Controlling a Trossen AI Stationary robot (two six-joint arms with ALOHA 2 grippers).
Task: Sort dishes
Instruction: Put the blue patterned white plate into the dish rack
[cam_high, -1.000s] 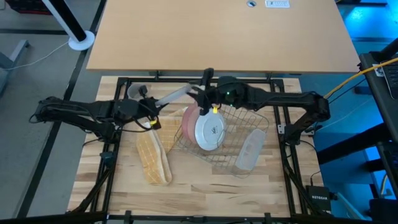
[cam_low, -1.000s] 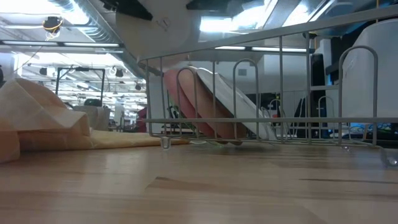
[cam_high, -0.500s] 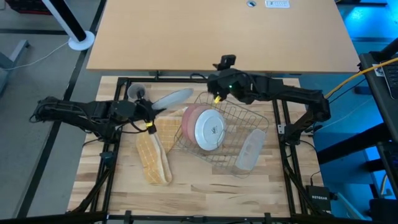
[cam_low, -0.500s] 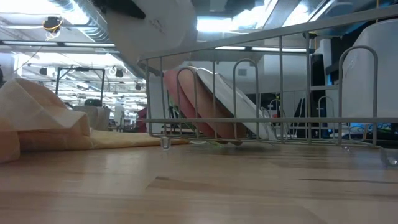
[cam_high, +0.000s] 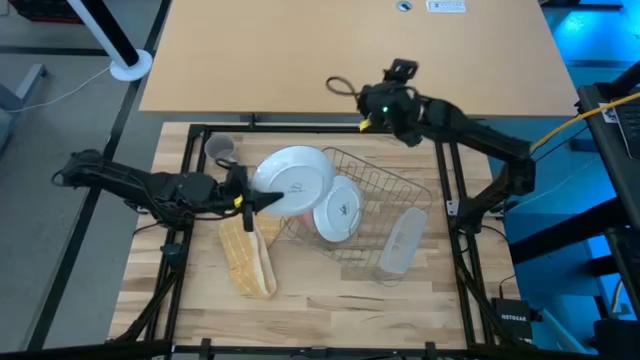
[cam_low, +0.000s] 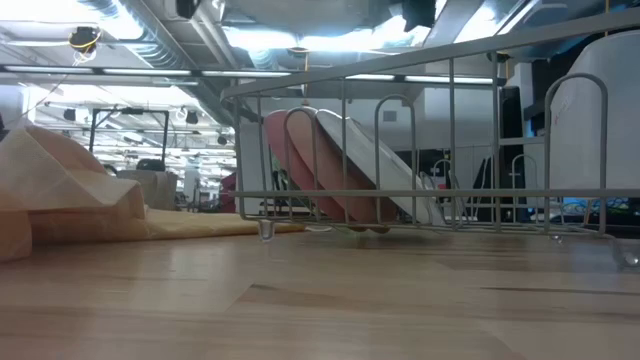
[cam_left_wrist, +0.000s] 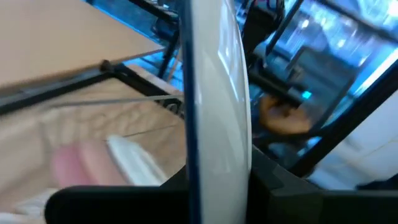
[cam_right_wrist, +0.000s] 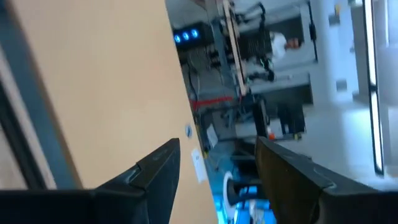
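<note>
My left gripper (cam_high: 252, 198) is shut on a white plate (cam_high: 295, 178), held above the left side of the wire rack (cam_high: 385, 195); the left wrist view shows the plate edge-on (cam_left_wrist: 217, 74). In the rack a pink plate (cam_low: 300, 170) and a white dish (cam_high: 337, 210) stand on edge, leaning on the wires. A small grey mug (cam_high: 219, 149) stands at the far left. My right gripper (cam_high: 384, 82) is open and empty, raised over the far table edge. My left gripper pinches the white plate's rim (cam_left_wrist: 214, 168) between its two fingers (cam_left_wrist: 112, 199), one on each face. The fingers come level from the table's left. The plate is lifted clear, its underside up in the high view, reaching out beyond the fingers over the rack.
A yellow checked cloth (cam_high: 248, 255) lies bunched left of the rack, below the left gripper. A clear oblong tray (cam_high: 400, 240) leans at the rack's right side. A light wooden board (cam_high: 350, 50) covers the far side.
My right gripper has drawn away from the white plate, going up and toward the far edge. My left gripper has turned the plate from nearly edge-on to underside up and brought it toward the near side, over the rack's left side.
</note>
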